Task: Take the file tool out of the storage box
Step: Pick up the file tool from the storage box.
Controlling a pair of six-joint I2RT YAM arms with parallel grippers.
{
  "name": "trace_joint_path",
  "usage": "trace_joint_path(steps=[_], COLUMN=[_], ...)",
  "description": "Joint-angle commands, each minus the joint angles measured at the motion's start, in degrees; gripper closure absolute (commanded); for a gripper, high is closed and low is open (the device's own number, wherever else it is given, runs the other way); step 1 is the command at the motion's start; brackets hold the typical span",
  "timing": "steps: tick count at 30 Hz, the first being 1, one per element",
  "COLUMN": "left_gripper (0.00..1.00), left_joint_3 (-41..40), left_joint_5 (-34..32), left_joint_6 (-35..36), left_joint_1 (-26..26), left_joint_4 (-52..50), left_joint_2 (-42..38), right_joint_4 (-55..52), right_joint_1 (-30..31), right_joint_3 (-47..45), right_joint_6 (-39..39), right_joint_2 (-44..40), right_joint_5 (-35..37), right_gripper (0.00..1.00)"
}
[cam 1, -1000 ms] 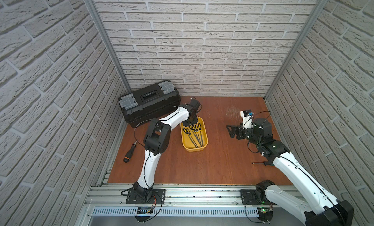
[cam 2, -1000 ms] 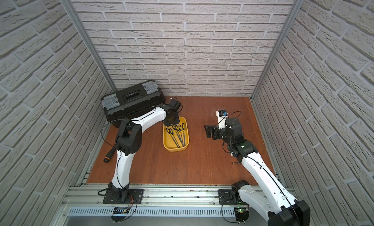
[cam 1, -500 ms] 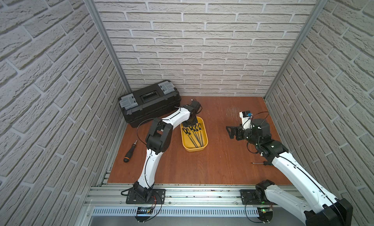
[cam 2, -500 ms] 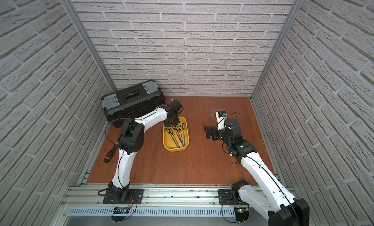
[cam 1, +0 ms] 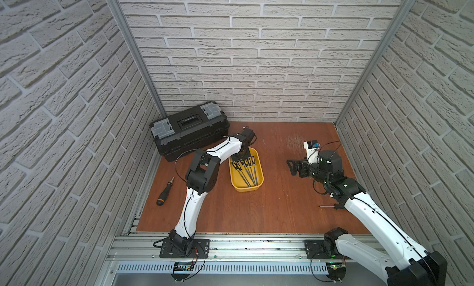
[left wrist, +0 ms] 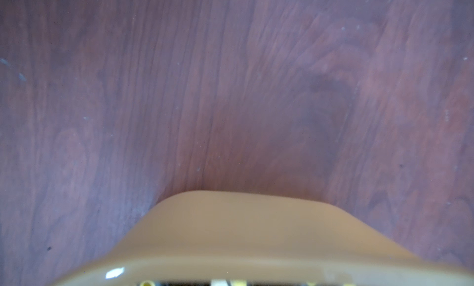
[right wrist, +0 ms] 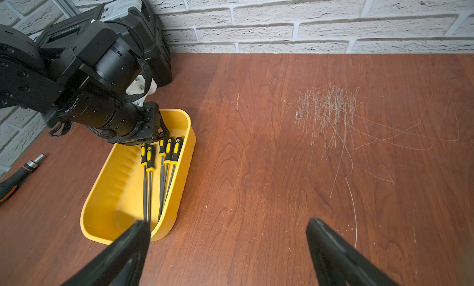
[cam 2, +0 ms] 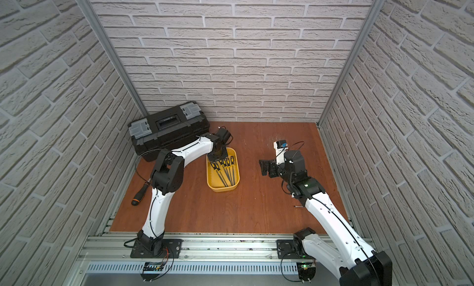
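The left gripper (right wrist: 157,134) is pictured low inside the far end of the yellow storage box (right wrist: 102,207), its fingers set at the handle ends of the file tools (right wrist: 150,159). Whether a handle is clamped cannot be told from these views. Five file tools with black-and-yellow handles are laid side by side in the box, handles far, blades near. The box is placed left of centre on the wooden surface (cam 1: 282,207). The right gripper (cam 1: 295,168) is held spread wide and empty above the surface, well apart to the right of the box and pointed toward it. A black toolbox (cam 1: 189,128) with grey latches is set in the far left corner. A black-and-orange screwdriver (cam 1: 164,192) is laid near the left edge.
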Motion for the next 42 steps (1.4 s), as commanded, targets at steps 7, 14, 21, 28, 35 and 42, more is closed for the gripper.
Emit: trace_joint_path(steps=[7, 14, 21, 28, 35, 42], left_gripper=[0.76, 0.82, 0.84, 0.84, 0.84, 0.83], left_joint_3=[-0.96, -1.41, -4.44, -8.45, -13.18, -19.82], left_joint_5=[-0.49, 0.35, 1.85, 3.69, 5.94, 14.18], left_joint_6=[-0.38, 0.21, 0.92, 2.97, 6.39, 6.79], left_joint_1=[-0.19, -0.14, -0.21, -0.23, -0.19, 0.13], left_joint_4=[0.57, 1.17, 5.53, 10.39, 15.05, 23.64], left_joint_2=[2.0, 0.72, -5.03, -12.04, -19.12, -25.34], right_joint_4=[0.34, -0.41, -1.26, -3.25, -3.23, -1.48], right_joint_1=[0.59, 0.54, 0.63, 0.94, 1.48, 2.19], right_joint_3=[-0.8, -0.55, 0.15, 1.92, 4.64, 8.8], right_joint_6=[0.41, 0.05, 0.01, 2.02, 6.19, 9.77], right_joint_2=[-1.1, -1.19, -1.89, 0.86, 4.84, 11.67], right_joint_5=[0.72, -0.25, -4.19, -11.21, -18.69, -28.64], right_gripper=[0.01, 0.01, 0.01, 0.01, 0.06, 0.23])
